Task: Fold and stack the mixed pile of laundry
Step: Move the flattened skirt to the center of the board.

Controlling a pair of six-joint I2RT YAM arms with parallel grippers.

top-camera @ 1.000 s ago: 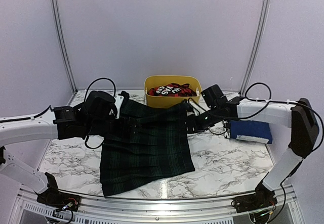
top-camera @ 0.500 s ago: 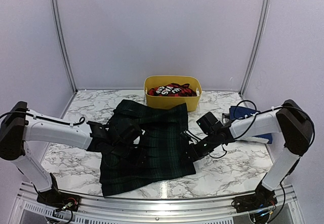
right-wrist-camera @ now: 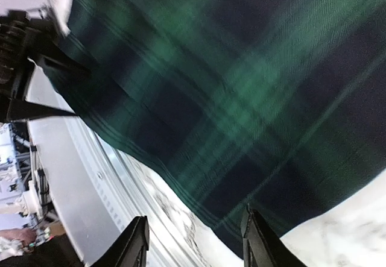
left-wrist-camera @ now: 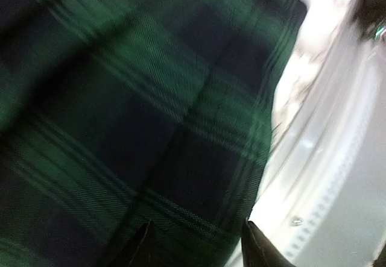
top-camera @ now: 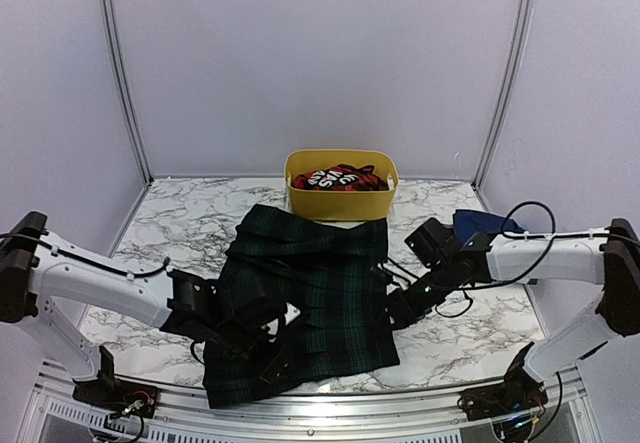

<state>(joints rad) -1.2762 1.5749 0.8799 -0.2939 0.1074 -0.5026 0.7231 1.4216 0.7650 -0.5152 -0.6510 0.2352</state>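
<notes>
Soft, even light fills the overhead view, which is sharp throughout, with pale glare on the metal rail (top-camera: 320,399) at the near edge and only faint shadow beneath the tartan garment (top-camera: 310,293). My wrist views are smeared by blur: the tartan stripes run soft, my left fingers (left-wrist-camera: 140,252) and right fingers (right-wrist-camera: 136,244) show as dark silhouettes, and the marble table (right-wrist-camera: 353,231) beside the cloth bleaches nearly white.

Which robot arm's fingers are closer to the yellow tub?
Right. The right fingers sit at the green checked cloth's right edge, in front of the tub. The left fingers are farther off, over the cloth's near edge, just left of its middle.
</notes>
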